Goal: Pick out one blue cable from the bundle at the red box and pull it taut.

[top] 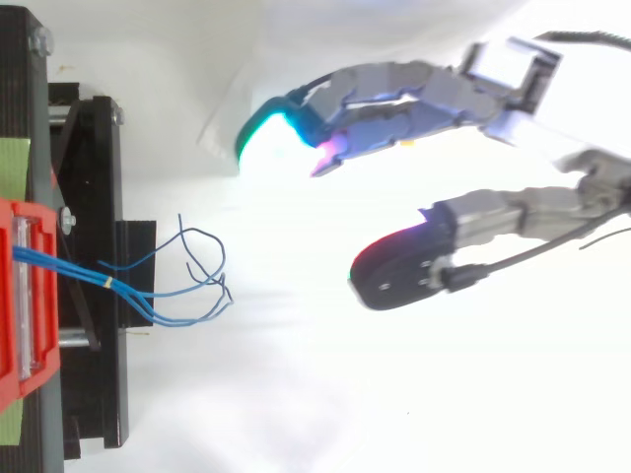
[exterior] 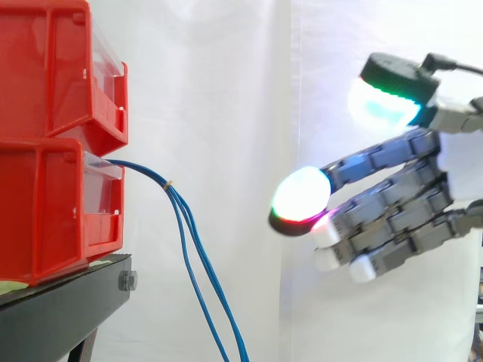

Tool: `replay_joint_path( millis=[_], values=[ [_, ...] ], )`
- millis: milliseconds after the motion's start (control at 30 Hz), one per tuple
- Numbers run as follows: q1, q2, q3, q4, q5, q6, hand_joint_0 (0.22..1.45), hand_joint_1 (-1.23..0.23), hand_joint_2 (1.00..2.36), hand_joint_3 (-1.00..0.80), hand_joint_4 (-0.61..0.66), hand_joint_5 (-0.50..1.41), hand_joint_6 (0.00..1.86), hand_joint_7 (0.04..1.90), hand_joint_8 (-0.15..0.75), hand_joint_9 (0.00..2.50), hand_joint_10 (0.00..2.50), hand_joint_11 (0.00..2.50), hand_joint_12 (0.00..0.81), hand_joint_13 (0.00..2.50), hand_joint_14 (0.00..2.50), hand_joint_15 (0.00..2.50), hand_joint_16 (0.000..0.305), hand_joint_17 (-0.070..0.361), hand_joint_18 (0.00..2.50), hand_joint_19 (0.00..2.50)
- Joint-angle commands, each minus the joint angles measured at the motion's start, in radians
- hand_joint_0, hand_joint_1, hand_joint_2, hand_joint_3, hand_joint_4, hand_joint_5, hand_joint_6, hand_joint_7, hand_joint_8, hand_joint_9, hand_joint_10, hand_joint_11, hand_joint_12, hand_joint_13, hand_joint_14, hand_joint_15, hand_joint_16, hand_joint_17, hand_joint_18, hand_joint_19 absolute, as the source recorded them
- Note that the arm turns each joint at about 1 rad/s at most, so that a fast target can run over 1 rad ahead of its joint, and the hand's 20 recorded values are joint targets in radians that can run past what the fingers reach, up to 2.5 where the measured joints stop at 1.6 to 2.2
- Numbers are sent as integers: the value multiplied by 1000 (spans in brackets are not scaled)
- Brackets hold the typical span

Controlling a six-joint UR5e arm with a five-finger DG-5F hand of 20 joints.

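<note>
The hand [exterior: 411, 197] hangs well apart from the blue cables [exterior: 169, 186] at the lower red box [exterior: 45, 204]; fingers [exterior: 370, 160] released, grasping nothing.

This is a robotics lab or test bay, with a plain white curtain [exterior: 226, 113] hanging behind the work as a backdrop. Stacked red plastic bins [exterior: 45, 83] sit on a bolted black metal stand [exterior: 68, 305]. A robot hand [exterior: 407, 200] with glowing pads [exterior: 300, 192] faces them.
</note>
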Motion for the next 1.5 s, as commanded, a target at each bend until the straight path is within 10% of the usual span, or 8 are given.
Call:
replay_joint_path(
  millis=[0,500,1467],
  values=[
    [0,-45,31,16,-3,0,528,-620,1000,-500,195,-202,502,720,241,667,13,305,339,518,8,209,52,116,423,327],
    [11,-163,123,116,-17,6,527,-628,1000,-500,193,-198,502,724,249,681,12,317,340,529,9,225,52,116,436,335],
    [3,-280,129,286,-78,127,539,-665,1000,-500,192,-186,502,787,239,713,15,377,341,626,13,319,52,117,480,400]
  ],
)
